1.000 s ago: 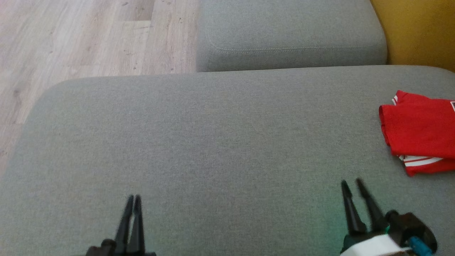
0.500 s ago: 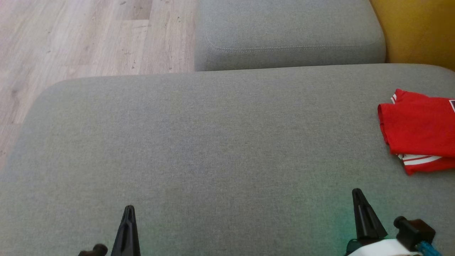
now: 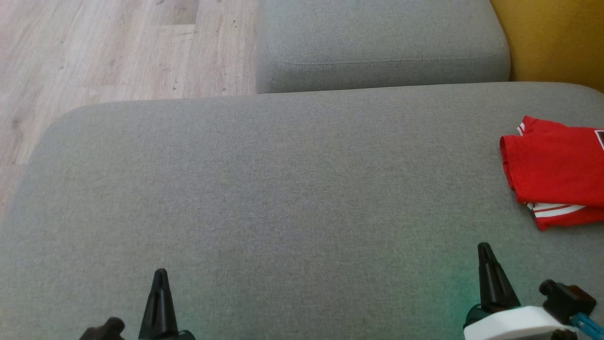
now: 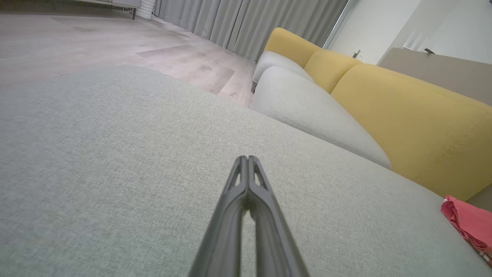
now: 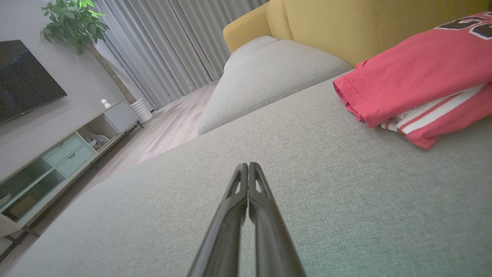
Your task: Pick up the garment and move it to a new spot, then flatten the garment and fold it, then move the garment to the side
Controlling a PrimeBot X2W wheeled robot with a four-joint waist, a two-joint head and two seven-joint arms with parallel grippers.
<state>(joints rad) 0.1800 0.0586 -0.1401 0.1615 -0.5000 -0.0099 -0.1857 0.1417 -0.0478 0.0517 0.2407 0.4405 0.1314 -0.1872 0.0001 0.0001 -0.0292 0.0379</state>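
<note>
The garment is red with white stripes and lies folded at the right edge of the big grey cushion. The right wrist view has the garment at upper right; the left wrist view catches a corner of the garment at lower right. My left gripper sits at the bottom left above bare cushion, shut with nothing in it. My right gripper sits at the bottom right, shut and empty, a short way in front of the garment. Both wrist views show the fingers pressed together: left gripper, right gripper.
A smaller grey cushion lies beyond the big one, with the yellow sofa back to its right. Wooden floor lies off the cushion's far left. A TV cabinet and a plant stand by the wall.
Both grippers have closed from open. The left gripper has dropped slightly lower in view, and the right has shifted a little to the right. The garment has not moved.
</note>
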